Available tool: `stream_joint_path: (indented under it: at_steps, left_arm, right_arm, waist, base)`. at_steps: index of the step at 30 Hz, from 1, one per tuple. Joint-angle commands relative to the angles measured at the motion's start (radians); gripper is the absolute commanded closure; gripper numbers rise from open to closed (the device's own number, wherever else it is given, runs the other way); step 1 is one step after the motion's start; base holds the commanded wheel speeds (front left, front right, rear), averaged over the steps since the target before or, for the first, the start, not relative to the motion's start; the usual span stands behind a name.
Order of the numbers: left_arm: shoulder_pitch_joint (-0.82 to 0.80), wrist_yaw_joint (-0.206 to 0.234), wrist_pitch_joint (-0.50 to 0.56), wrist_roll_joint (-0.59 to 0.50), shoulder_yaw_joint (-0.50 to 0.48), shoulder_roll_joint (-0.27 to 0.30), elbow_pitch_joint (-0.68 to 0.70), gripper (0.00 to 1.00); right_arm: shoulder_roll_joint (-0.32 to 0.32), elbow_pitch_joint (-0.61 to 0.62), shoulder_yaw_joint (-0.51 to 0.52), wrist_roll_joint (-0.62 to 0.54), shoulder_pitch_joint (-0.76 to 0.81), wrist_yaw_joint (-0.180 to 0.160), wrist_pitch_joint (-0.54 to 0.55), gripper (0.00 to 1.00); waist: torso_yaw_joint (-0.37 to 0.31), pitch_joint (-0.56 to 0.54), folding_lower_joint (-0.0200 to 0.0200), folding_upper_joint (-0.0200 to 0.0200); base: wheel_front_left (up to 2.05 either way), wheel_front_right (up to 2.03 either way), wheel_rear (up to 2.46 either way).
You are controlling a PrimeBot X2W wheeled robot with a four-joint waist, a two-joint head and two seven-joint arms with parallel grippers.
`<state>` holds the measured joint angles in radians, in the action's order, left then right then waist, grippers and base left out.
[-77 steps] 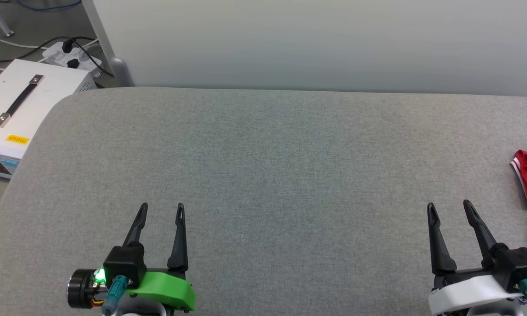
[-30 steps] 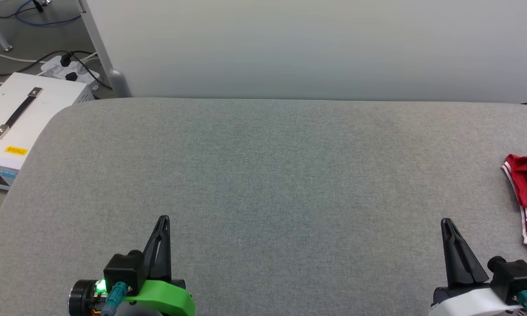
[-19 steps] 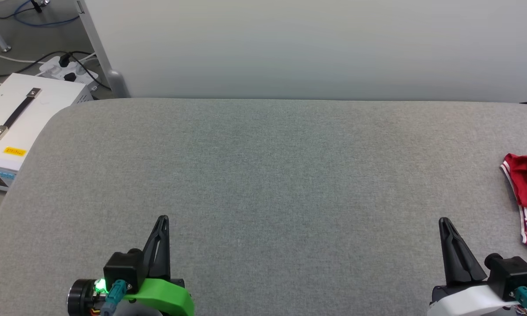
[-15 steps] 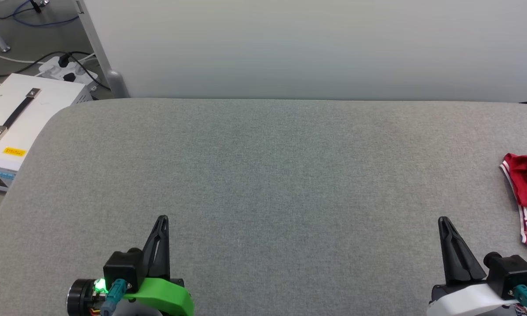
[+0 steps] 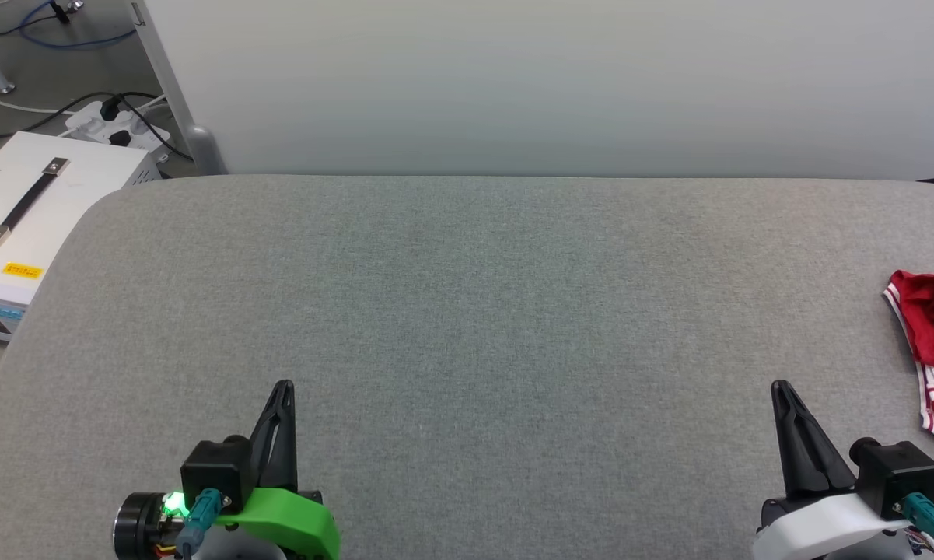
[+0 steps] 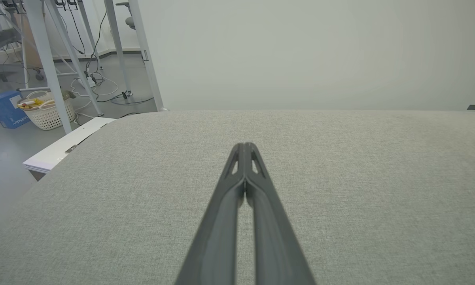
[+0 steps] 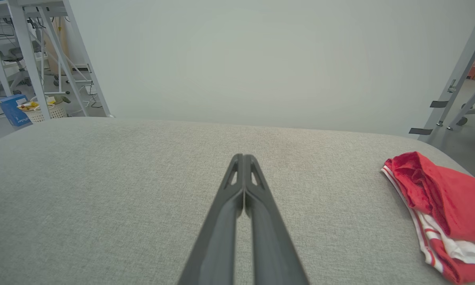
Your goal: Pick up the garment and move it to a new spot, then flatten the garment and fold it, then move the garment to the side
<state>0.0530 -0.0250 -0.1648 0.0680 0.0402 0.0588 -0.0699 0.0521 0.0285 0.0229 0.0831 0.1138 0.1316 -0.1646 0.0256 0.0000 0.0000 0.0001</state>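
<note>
Red garment point(image 5: 933, 342) with red-and-white striped trim right of the right claw point(image 5: 779, 389), plain grey tabletop point(image 5: 467, 311), black fingers, green left-wrist cover point(image 5: 292, 523), white right-wrist cover point(image 5: 824, 523)

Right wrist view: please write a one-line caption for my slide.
Right gripper, jaws shut, over a grey fabric surface; a folded red T-shirt lies at picture right.

left gripper point(image 5: 283, 386): fingers spread earlier, now pressed together | right gripper point(image 5: 779, 386): same, spread earlier, now closed on nothing | head camera: tilts slightly, so the far edge of the grey fabric surface point(image 5: 467, 295) sits lower in frame and a little more of the garment point(image 5: 932, 334) shows at right
</note>
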Motion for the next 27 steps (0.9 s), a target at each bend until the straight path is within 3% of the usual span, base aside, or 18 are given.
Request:
stream_joint_path:
  at_steps: [1, 27]
  left_arm:
    - [-0.018, 0.006, 0.007, -0.013, -0.004, -0.003, 0.007, 1.0]
    - [-0.03, 0.012, 0.059, -0.031, -0.016, -0.005, 0.028, 1.0]
  right_arm:
    - [-0.001, -0.004, -0.003, -0.009, -0.022, 0.0, 0.006, 1.0]
    - [-0.001, -0.012, -0.009, -0.034, -0.053, -0.001, 0.059, 1.0]
  waist:
    - [0.0, 0.0, 0.0, -0.0001]
    - [-0.009, 0.0, 0.0, -0.0001]
  base:
    - [0.0, 0.0, 0.0]
    - [0.0, 0.0, 0.0]
